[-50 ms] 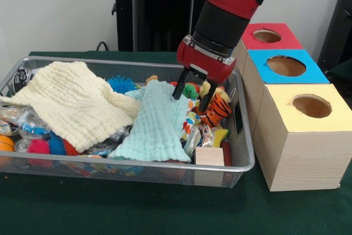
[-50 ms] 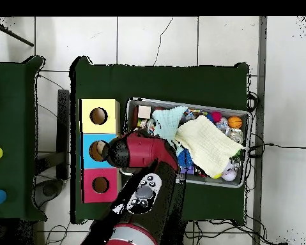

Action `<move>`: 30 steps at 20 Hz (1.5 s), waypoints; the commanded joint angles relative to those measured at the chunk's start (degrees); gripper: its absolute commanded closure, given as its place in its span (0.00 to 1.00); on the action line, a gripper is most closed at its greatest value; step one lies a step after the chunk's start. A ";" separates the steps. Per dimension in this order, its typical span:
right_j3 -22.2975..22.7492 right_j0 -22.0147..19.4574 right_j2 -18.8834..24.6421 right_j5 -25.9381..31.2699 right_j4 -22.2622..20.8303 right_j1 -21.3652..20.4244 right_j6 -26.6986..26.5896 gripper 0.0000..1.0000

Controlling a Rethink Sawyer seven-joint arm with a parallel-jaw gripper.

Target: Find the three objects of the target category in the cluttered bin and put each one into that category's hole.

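A wire-mesh bin holds cluttered toys under two cloths: a cream one and a pale mint one. My gripper hangs open over the bin's right part, its black fingers straddling small colourful toys, with nothing held. A striped orange tiger toy lies just right of the fingers. Three wooden boxes with round holes stand beside the bin: yellow-topped, blue-topped, red-topped. In the overhead view the arm hides the gripper.
Spiky balls show in blue, pink and orange. A small wooden block lies at the bin's near right corner. Green cloth covers the table. Cables run off the bin's side.
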 commanded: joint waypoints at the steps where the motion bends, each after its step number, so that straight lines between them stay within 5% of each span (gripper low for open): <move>1: 0.71 -0.58 6.70 11.53 -0.24 -3.85 0.44 0.00; 15: 1.97 -4.18 13.17 1.86 -0.71 1.28 2.78 0.00; 26: 1.73 -5.41 14.12 -3.39 -1.78 4.50 3.74 0.00; 30: 0.10 -4.29 11.20 -3.50 -2.31 5.66 3.88 0.00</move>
